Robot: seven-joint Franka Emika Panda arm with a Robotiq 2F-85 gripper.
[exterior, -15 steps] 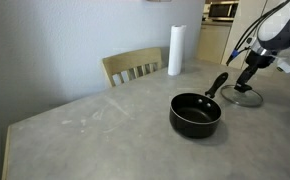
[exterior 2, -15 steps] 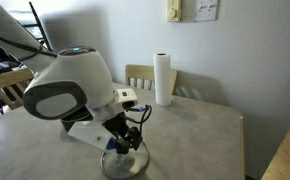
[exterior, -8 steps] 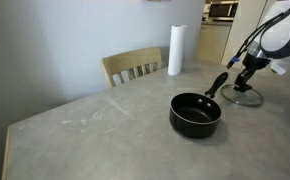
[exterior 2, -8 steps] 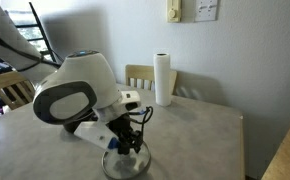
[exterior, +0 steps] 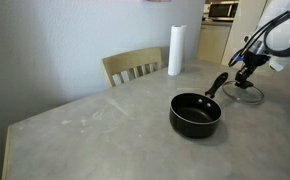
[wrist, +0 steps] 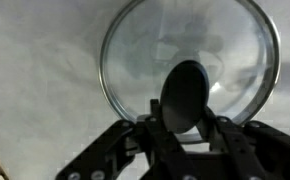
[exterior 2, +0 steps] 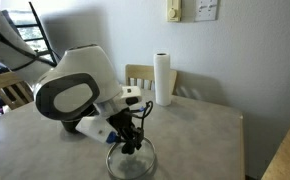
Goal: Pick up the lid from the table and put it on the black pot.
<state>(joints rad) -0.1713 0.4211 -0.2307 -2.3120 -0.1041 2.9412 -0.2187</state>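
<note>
The lid (exterior: 243,94) is clear glass with a metal rim and lies at the far right of the table (exterior: 85,135), just past the tip of the pot's handle. My gripper (exterior: 248,73) stands over it, shut on its dark centre knob. In the wrist view the knob (wrist: 185,92) sits between my fingers (wrist: 161,122), with the glass lid (wrist: 145,50) spread out behind it. The black pot (exterior: 195,114) stands empty in mid-table, handle pointing toward the lid. In an exterior view the arm leans over the lid (exterior 2: 131,162) with the gripper (exterior 2: 132,146) on top; the pot is partly hidden behind the arm there.
A white paper towel roll (exterior: 175,50) stands at the table's back edge beside a wooden chair (exterior: 133,67); both show again in an exterior view, the roll (exterior 2: 163,80) and chair (exterior 2: 140,74). The table's edge (exterior 2: 240,140) runs well away from the lid's side.
The jaws have closed from wide open onto the lid's knob. The gripper has shifted slightly sideways and down; the lid stays in about the same spot.
</note>
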